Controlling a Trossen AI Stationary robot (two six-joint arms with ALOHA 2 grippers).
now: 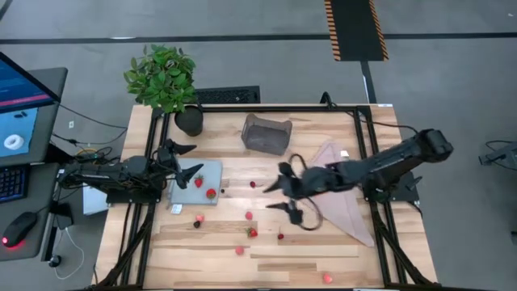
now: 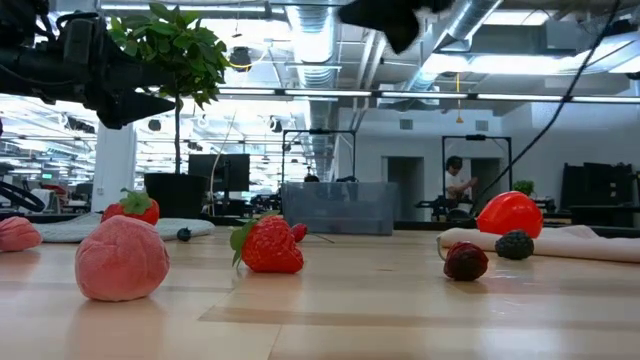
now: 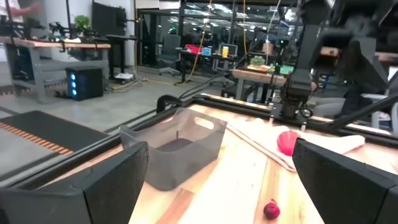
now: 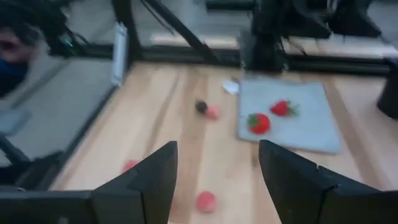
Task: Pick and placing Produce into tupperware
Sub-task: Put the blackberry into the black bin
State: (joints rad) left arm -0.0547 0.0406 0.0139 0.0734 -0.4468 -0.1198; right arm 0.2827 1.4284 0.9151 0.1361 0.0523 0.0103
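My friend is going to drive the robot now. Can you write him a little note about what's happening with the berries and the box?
Left gripper: open, holding nothing, above the blue-grey mat on the left side of the table.
Right gripper: open, holding nothing, over the middle of the table.
Tub: at the far edge of the table, looks empty.
Berries: two strawberries on the mat, the rest scattered over the wood; one bigger red fruit lies on the pink cloth.
Done: nothing in the tub yet.
Left: pick up every piece and drop it in the tub.
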